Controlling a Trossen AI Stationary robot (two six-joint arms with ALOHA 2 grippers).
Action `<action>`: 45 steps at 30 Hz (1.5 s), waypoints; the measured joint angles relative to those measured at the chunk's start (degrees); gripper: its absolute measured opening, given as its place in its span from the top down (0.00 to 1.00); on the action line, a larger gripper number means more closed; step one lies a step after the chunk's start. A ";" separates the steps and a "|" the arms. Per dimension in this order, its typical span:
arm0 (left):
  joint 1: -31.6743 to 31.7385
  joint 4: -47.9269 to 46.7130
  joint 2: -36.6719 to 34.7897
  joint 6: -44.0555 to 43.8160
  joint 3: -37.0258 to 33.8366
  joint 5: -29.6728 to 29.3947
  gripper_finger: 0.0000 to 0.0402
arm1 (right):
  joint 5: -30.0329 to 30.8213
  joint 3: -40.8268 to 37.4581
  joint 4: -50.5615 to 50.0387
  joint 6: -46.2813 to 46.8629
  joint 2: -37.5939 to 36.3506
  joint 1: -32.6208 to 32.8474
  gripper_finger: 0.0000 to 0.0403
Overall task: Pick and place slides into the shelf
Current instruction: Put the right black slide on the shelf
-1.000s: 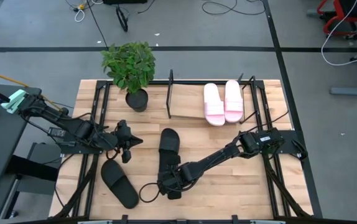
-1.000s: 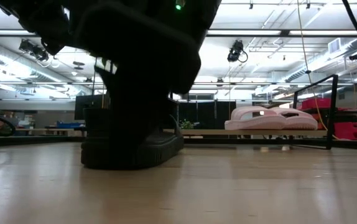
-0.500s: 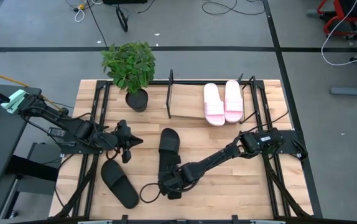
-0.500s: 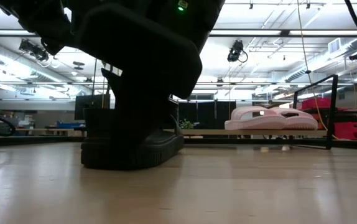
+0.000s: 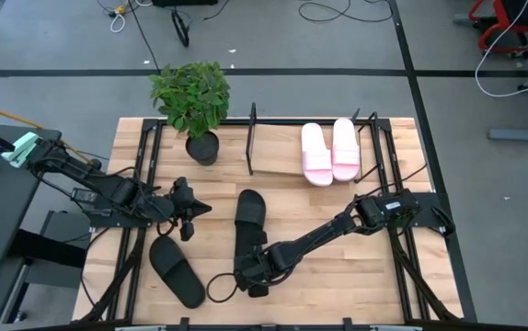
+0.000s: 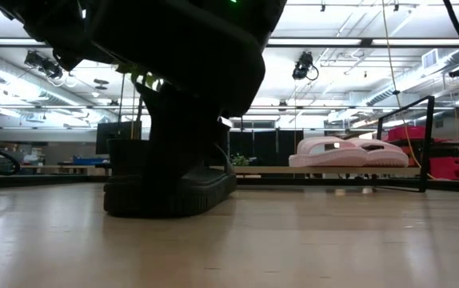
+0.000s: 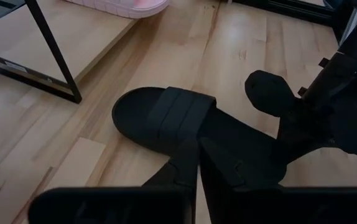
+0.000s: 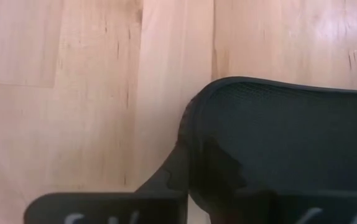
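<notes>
The right gripper (image 5: 257, 272) pinches the heel of the black slide (image 5: 249, 221) lying in front of the shelf (image 5: 278, 156), ready to lift it beside the pink pair (image 5: 330, 152). The left gripper (image 5: 190, 210) waits shut, left of that slide.

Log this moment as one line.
right end effector: shut on black slide heel | left end effector: shut, idle | pink slides: shelved
</notes>
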 joint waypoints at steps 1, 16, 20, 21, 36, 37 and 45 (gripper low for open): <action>0.00 0.00 0.00 0.00 0.00 0.00 0.94 | 0.25 0.68 -0.77 0.02 0.12 0.04 0.94; 0.00 0.00 0.00 -0.07 0.00 -0.01 0.96 | 1.14 21.69 -26.99 0.89 0.15 1.64 0.94; 0.00 0.04 0.02 -0.09 0.00 0.00 0.93 | 1.98 19.73 -29.86 5.45 -5.09 2.33 0.95; 0.00 0.00 0.02 -0.13 0.00 -0.01 0.93 | 2.62 19.75 -31.06 6.54 -6.17 2.58 0.95; -0.02 0.04 0.02 -0.04 0.00 -0.01 0.98 | 13.60 19.88 -38.05 3.42 -22.65 0.43 0.95; -0.02 0.02 0.02 -0.04 0.00 -0.01 0.97 | 13.69 19.88 -38.20 1.71 -23.53 -0.59 0.95; -0.02 0.03 0.02 0.00 0.00 -0.02 0.93 | 10.58 19.88 -37.93 -11.04 -27.55 -11.50 0.95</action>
